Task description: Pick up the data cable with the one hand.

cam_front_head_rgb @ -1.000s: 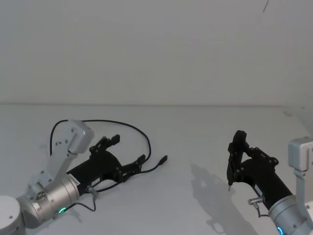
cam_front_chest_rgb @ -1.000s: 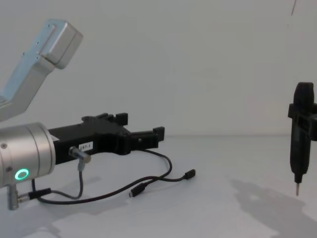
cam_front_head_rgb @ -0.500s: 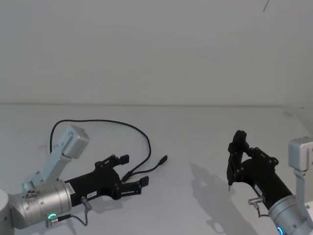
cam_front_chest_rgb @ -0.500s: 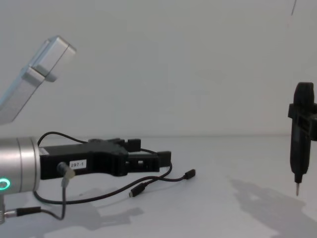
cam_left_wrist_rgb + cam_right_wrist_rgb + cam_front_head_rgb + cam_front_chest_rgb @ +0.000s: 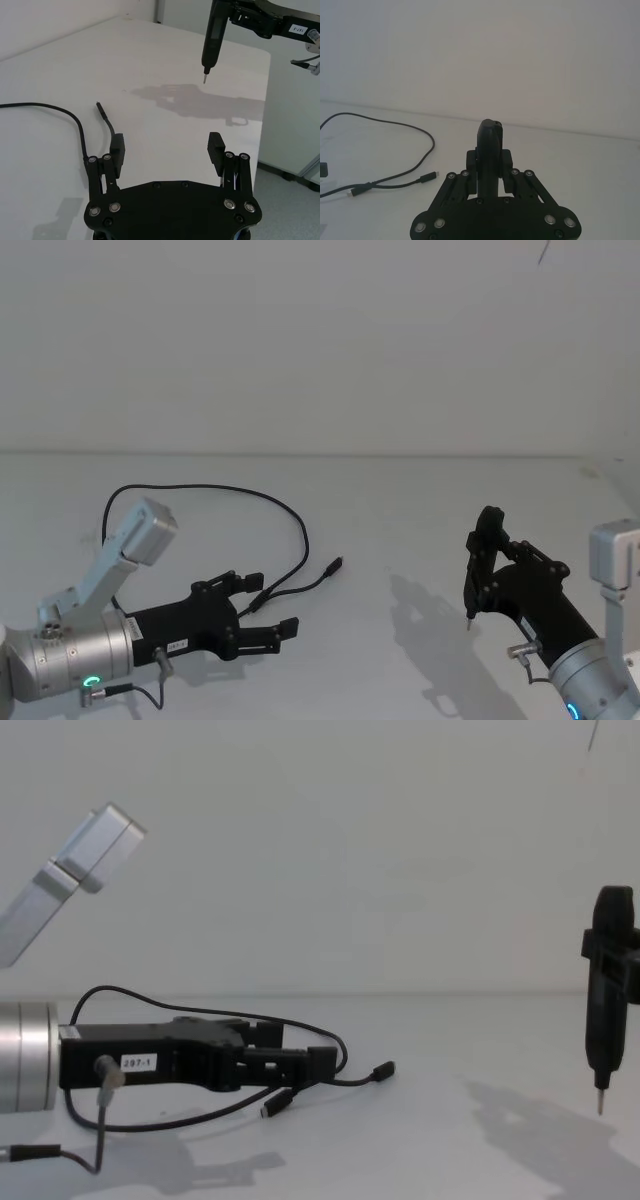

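One data cable (image 5: 303, 531), loose on the table (image 5: 400, 500), lying just beside the left gripper (image 5: 271, 604), whose jaws are spread and empty (approach step). Next, likely: sidestep to straddle it, then close. Right gripper (image 5: 483, 558) parked, well apart.

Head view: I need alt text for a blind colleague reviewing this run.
The left gripper, open, hovers low at the near left of the white table, pointing at the plug ends of the data cable, which loops behind it. The right gripper hangs at the near right, apart from the cable.
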